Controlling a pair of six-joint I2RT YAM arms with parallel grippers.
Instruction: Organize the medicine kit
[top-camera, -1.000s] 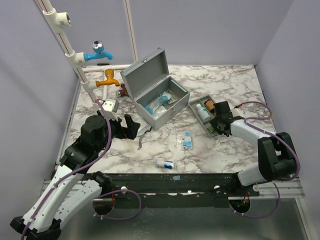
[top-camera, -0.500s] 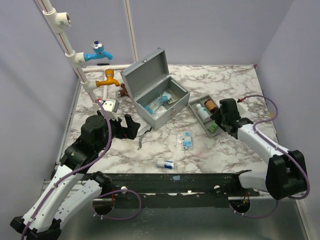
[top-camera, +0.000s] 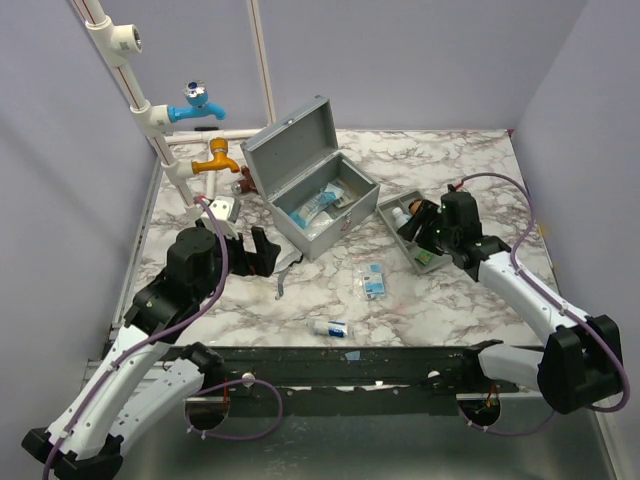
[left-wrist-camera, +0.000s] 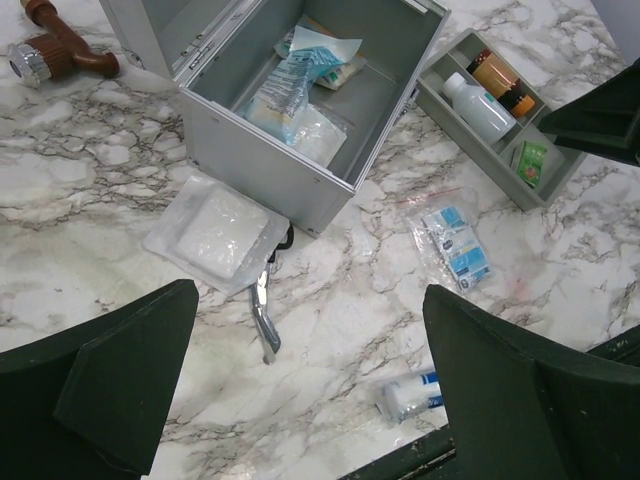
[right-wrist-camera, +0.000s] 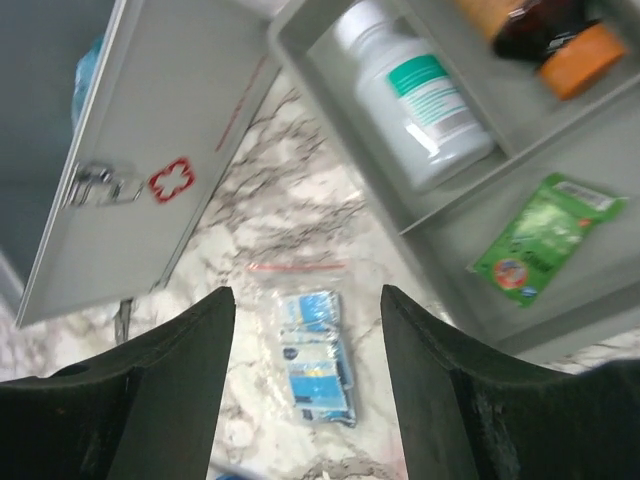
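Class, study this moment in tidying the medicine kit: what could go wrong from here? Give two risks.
1. The open right hand hovers at the edge of the grey compartmented tray; lowering off-centre may shove it or roll the white plastic bottle lying inside.
2. The silver scissors lie partly under the clear gauze packet against the grey metal box; the left hand may drag both.
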